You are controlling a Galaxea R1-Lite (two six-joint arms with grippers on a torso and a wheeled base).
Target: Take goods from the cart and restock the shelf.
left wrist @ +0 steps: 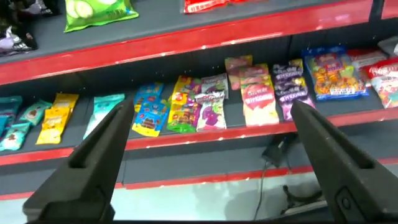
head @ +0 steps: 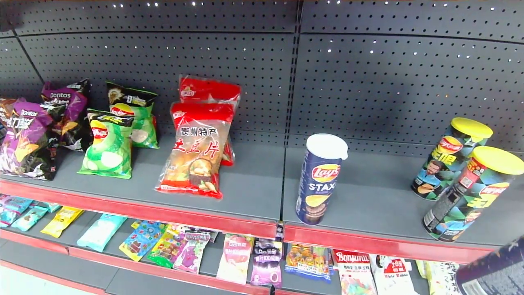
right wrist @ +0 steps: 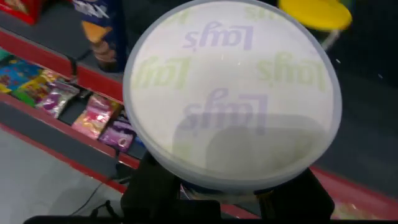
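Observation:
My right gripper (right wrist: 230, 208) is shut on a chip can whose white lid (right wrist: 231, 93) faces the right wrist camera. The can's dark body (head: 493, 270) shows at the lower right of the head view, in front of and below the upper shelf (head: 368, 205). On that shelf stand a matching blue chip can (head: 321, 180) (right wrist: 96, 31) with a white lid and two yellow-lidded cans (head: 450, 159) (head: 473, 194). My left gripper (left wrist: 208, 162) hangs open and holds nothing, facing the lower candy shelf (left wrist: 205, 140).
Red potato-slice bags (head: 196, 155), green chip bags (head: 110, 143) and purple chip bags (head: 28, 135) fill the upper shelf's left half. Bare shelf lies between the blue can and the yellow-lidded cans. Several candy packets (head: 245, 256) lie on the lower shelf.

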